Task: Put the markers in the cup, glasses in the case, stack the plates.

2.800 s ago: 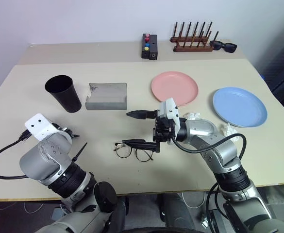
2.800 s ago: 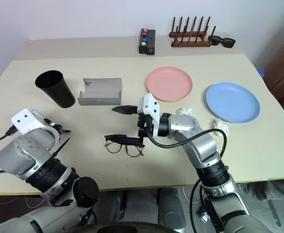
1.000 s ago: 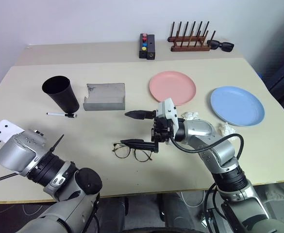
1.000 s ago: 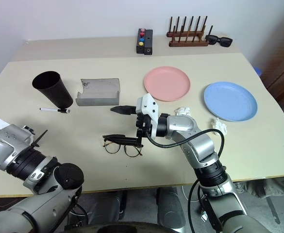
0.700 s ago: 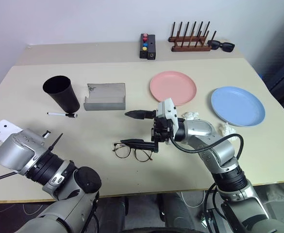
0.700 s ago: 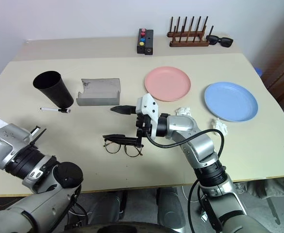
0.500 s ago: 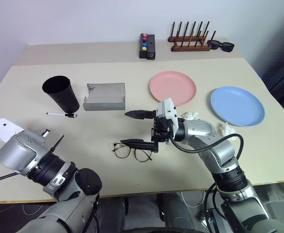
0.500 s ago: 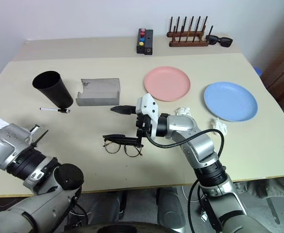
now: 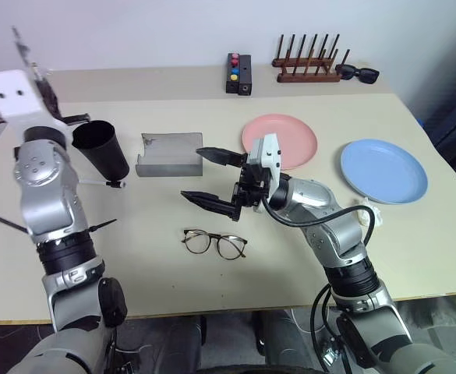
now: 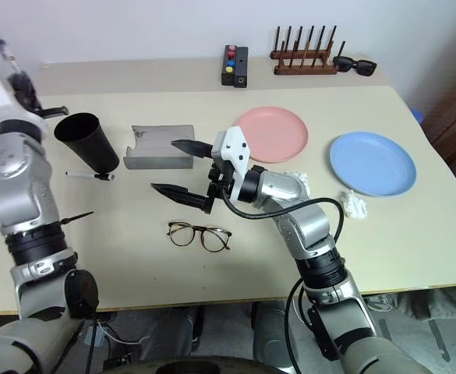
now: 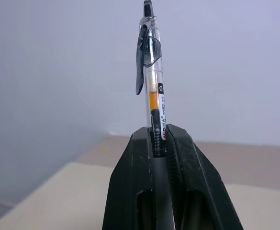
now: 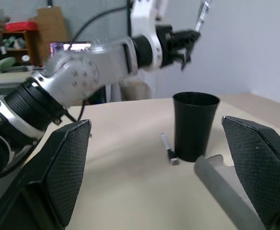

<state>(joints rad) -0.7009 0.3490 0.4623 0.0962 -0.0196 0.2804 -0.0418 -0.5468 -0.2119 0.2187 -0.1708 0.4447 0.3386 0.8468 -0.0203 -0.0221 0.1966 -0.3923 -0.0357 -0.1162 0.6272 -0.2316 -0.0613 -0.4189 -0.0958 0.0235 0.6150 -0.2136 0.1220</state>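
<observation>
My left gripper (image 11: 158,132) is raised high, just left of the black cup (image 9: 100,151), and is shut on the thin dark marker (image 9: 19,44), which sticks up from its fingers. The white marker with a black cap (image 9: 101,184) lies on the table by the cup's base. The grey case (image 9: 169,153) stands open to the right of the cup. My right gripper (image 9: 206,175) hangs open and empty between the case and the wire-rimmed glasses (image 9: 213,244), above the table. The pink plate (image 9: 280,141) and the blue plate (image 9: 383,171) lie apart on the right.
At the back stand a wooden rack (image 9: 309,70), black sunglasses (image 9: 358,74) and a black box with coloured buttons (image 9: 238,74). Crumpled white paper (image 10: 356,204) lies near the blue plate. The table's near edge runs well below the glasses.
My left arm has swung up from the near left edge to beside the cup, carrying the thin marker. My right gripper has lifted off the glasses toward the case, still open.
</observation>
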